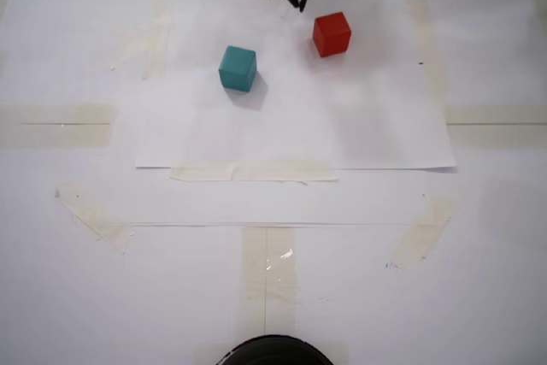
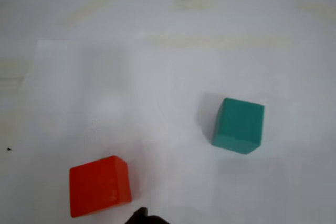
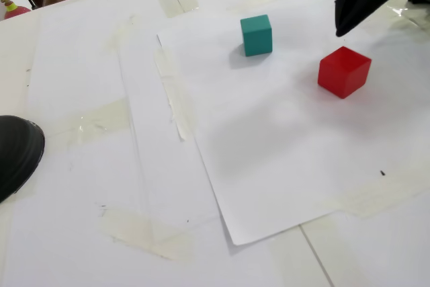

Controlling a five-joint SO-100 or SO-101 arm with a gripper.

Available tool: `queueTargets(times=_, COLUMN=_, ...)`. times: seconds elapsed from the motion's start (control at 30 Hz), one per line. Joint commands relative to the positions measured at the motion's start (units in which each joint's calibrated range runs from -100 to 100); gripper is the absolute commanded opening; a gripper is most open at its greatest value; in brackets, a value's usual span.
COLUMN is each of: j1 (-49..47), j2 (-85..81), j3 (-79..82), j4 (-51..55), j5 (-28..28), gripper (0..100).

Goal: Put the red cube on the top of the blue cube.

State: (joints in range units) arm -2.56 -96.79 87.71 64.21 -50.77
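gripper [image 1: 299,4]: black fingers come in from the top edge of a fixed view, tips close together, nearly pinched; nothing between them. Empty, above the paper, just beside the red cube's upper-left corner, not touching as far as I can tell.
blue cube [image 1: 238,67]: teal, left of the red one in that fixed view, flat on the white paper sheet [image 1: 291,138], nothing on top.
red cube [image 1: 332,33]: right of the teal one, well apart from it, also flat on the sheet, slightly rotated.
wrist view: sides flip, red cube [image 2: 100,185] bottom-left, blue cube [image 2: 238,125] centre-right; only a dark fingertip at the bottom edge.
tape strips [image 1: 254,172]: hold the sheet edges down, clear of both cubes.
progress: nothing done yet. No grasp, no lift, no stack.
left to do: likely spread the fingers, straddle red, close, lift, carry over to teal, set down square.
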Motion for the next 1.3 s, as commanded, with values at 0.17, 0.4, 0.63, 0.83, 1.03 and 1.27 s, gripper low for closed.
queueTargets(times=0.17, j1=5.1, j2=7.3, j3=-29.4, j4=7.5, j5=8.4, gripper=0)
queueTargets(times=0.4, j1=4.9, j2=19.8, j3=-46.2, j4=20.6, j5=4.1, gripper=0)
queueTargets(times=0.63, j1=2.3, j2=31.8, j3=-63.0, j4=27.3, j5=3.1, gripper=0)
queueTargets(times=0.83, j1=-5.5, j2=45.8, j3=-70.5, j4=27.5, j5=2.2, gripper=0)
queueTargets(times=1.03, j1=-13.7, j2=54.5, j3=-64.6, j4=22.5, j5=0.3, gripper=0)
queueTargets(times=1.27, j1=-18.9, j2=58.5, j3=-50.4, j4=14.2, j5=-2.5, gripper=0)
